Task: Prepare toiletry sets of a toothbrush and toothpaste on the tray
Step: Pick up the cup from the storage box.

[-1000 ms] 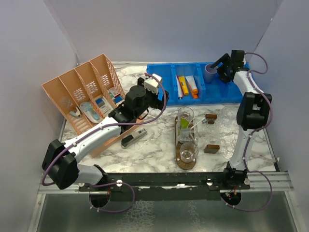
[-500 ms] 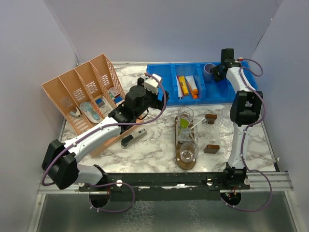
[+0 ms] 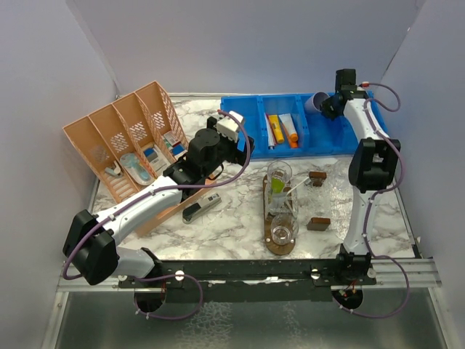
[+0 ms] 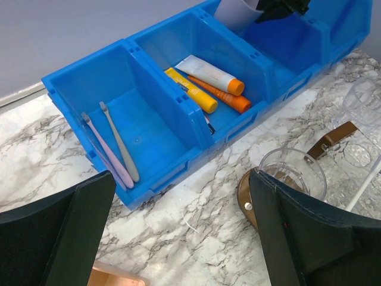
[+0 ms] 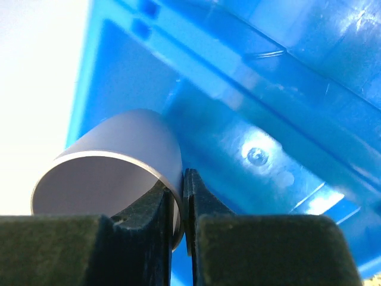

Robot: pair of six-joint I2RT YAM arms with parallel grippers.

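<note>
On the marbled table (image 3: 236, 218), the tray (image 3: 279, 249) is carrying two tumblers (image 3: 279, 174), contents unclear. The left gripper (image 4: 181, 179) is hovering wide open, empty. Beyond, the right gripper (image 5: 182, 196) is pinching the rim of a grey cup (image 5: 119, 149) over the blue bin (image 3: 247, 109), against pale walls (image 3: 254, 43).

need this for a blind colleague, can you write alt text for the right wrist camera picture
The right pincer is shut on the rim of a pale grey cup, one finger inside the opening and one outside. The cup's open mouth faces the camera, and behind it are the glossy walls of a blue bin.
</note>
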